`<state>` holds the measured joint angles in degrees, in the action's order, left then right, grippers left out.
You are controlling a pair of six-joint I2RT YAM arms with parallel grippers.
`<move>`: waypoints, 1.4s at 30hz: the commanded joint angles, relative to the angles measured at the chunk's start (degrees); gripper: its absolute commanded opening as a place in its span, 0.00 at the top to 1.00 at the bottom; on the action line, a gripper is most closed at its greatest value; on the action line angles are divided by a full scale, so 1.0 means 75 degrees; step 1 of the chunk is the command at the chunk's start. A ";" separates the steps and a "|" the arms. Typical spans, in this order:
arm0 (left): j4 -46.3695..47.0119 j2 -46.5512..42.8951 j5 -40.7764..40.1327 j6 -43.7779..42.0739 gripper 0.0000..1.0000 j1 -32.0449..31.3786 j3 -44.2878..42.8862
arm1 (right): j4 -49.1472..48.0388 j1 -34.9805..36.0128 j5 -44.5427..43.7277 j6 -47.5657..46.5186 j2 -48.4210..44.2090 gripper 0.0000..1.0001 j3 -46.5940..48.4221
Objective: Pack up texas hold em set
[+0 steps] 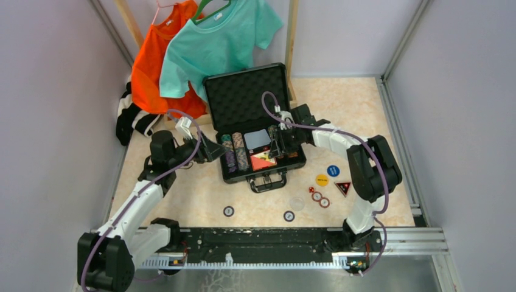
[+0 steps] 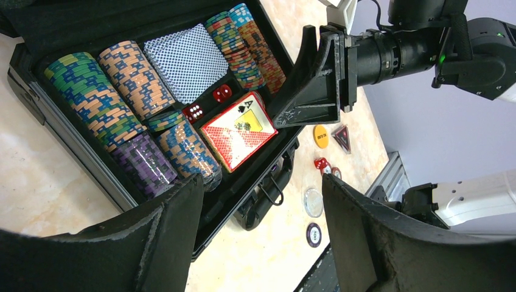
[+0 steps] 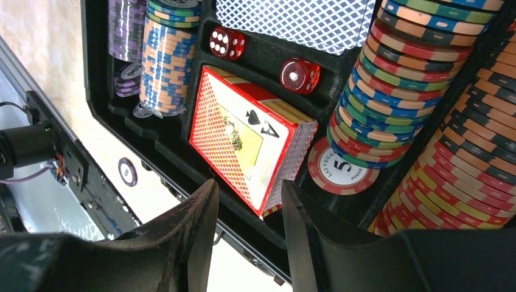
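Observation:
The black briefcase (image 1: 226,171) lies open with its foam lid (image 1: 246,91) up. Rows of poker chips (image 2: 91,100) fill its tray, with a blue-backed deck (image 2: 187,61) and two red dice (image 3: 227,42). The red-orange card box (image 1: 263,160) rests tilted in the front slot (image 3: 243,137). My right gripper (image 1: 277,146) hovers over the box, open and empty (image 3: 249,194). The box's near corner lies just past its fingertips. My left gripper (image 1: 216,148) is open and empty at the case's left side (image 2: 261,201).
Loose on the table right of the case are a blue button (image 1: 333,171), a yellow button (image 1: 322,180), a dark triangular marker (image 1: 342,187), a red die (image 1: 311,190) and two chips (image 1: 320,199). A clear disc (image 1: 296,202) and two dark chips (image 1: 229,211) lie in front. Shirts (image 1: 213,42) hang behind.

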<state>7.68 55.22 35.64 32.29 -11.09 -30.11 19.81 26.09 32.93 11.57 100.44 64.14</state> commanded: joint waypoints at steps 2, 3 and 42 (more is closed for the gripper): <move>0.0218 -0.0149 0.0091 -0.0101 0.23 0.0055 -0.0041 | -0.0183 -0.0056 0.0015 -0.0074 -0.0118 0.57 -0.0179; 0.0219 -0.0149 0.0078 -0.0103 0.23 0.0060 -0.0046 | -0.0243 -0.0055 0.0099 -0.0037 -0.0080 0.57 -0.0219; 0.0242 -0.0110 0.0138 -0.0098 0.22 0.0061 -0.0017 | 0.0561 0.0531 -0.0942 -0.0217 -0.0561 0.56 0.0842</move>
<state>7.75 55.09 35.68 32.29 -11.09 -30.09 26.17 31.03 25.76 10.07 100.25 67.64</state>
